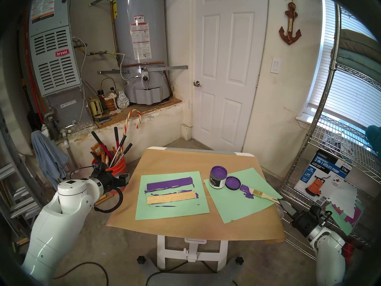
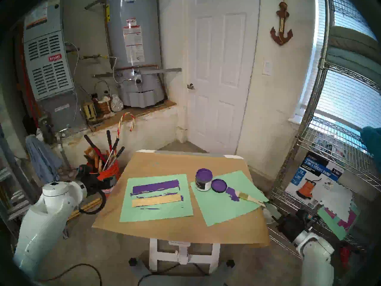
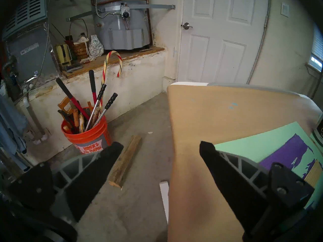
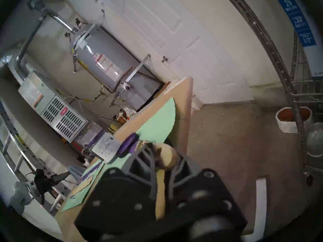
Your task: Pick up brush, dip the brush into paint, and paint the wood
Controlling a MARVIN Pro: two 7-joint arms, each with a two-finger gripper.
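Two green paper sheets [image 1: 172,209] | ribbed tan wood [image 1: 171,198] | glossy purple paint [image 1: 218,177]

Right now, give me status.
Right gripper closing on brush handle end. Left gripper open, idle. Wood unpainted. Open paint beside bristles.

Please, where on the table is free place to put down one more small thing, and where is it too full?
Free: the brown paper behind both green sheets, and its near strip by the table's front edge. The left green sheet has bare margin in front of the wood. Crowded: paint jar, lid, brush together.
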